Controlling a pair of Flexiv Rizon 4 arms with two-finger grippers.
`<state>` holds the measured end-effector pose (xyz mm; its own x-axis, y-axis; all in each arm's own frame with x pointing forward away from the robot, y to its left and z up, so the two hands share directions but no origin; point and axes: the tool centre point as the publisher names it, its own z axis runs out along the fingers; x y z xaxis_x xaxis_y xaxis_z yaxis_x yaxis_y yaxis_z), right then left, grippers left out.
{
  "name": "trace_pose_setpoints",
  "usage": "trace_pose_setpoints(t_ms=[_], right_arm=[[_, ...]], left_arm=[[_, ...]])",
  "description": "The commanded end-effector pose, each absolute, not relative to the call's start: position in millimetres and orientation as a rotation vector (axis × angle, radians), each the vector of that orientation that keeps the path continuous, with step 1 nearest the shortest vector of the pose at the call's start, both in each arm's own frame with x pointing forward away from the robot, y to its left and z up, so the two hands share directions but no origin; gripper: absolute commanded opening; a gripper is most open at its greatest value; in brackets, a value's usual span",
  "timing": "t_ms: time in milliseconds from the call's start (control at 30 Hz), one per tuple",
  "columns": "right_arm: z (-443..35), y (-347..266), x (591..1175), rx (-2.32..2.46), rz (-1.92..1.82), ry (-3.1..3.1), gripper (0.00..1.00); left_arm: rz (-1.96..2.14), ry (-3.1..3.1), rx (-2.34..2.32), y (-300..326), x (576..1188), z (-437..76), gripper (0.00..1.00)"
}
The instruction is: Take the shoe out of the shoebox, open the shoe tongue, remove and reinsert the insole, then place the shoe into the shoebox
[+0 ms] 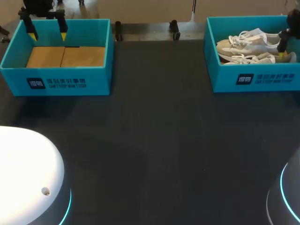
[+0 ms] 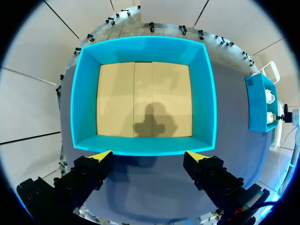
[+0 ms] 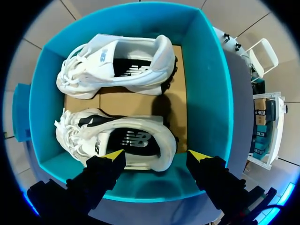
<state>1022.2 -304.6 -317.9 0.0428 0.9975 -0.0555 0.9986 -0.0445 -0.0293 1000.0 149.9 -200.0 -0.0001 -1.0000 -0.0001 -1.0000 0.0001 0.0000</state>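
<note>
The dark desk (image 1: 159, 140) carried two teal cardboard boxes toward its far side: the left box (image 1: 56, 83), with a brown cardboard floor, and the right shoebox (image 1: 255, 79), which held a pair of white lace-up sneakers (image 1: 248, 44) lying side by side. The left arm's fingers (image 2: 104, 155) hung above the left box, spread wide and gripping nothing. The right arm's fingers (image 3: 114, 154), likewise spread wide and empty, hung over the heel end of the nearer white sneaker (image 3: 124, 140), with the other sneaker (image 3: 117, 65) beyond it.
</note>
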Motion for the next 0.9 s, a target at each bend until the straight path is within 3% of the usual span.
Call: trace_pose_setpoints(t_ms=[33, 233, 767, 900], right_arm=[[-323, -306, 1024, 2.264, -0.098, 2.162, 0.80], [-327, -307, 1020, 2.262, -0.095, 2.167, 0.91], [-341, -311, 1014, 2.267, -0.081, 2.174, 0.81], [-343, -309, 1014, 2.256, -0.080, 2.176, 0.84]], left_arm=[[0.000, 2.222, -2.221, 150, 1000, -200, 1.00], [0.000, 2.222, -2.221, 150, 1000, -200, 1.00], [0.000, 2.222, -2.221, 150, 1000, -200, 1.00], [0.000, 2.222, -2.221, 150, 1000, -200, 1.00]])
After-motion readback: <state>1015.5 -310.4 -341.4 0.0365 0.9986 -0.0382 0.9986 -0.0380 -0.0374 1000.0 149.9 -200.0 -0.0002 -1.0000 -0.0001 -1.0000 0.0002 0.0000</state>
